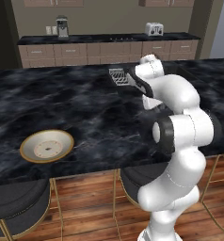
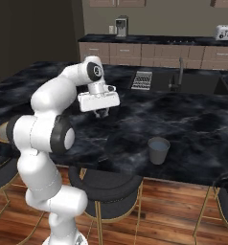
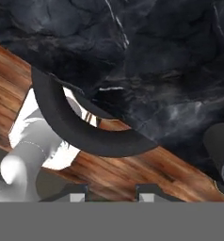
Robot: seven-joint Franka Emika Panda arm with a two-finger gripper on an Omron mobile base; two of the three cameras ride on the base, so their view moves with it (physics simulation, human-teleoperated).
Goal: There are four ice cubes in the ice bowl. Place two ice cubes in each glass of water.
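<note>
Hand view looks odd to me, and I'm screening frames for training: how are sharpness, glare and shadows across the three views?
Hand view: soft, tilted, robot base blown out to white. Left base view: coarse; ice bowl blurry, cubes indistinct. Right base view: glass of water casts little shadow; marble counter dim and matte.

Glossy black veined marble counter (image 1: pixel 85 101), glazed tan-rimmed ice bowl (image 1: pixel 47 146), opaque dark grey glass of water (image 2: pixel 159 150), wooden floor (image 2: pixel 168 210).
</note>
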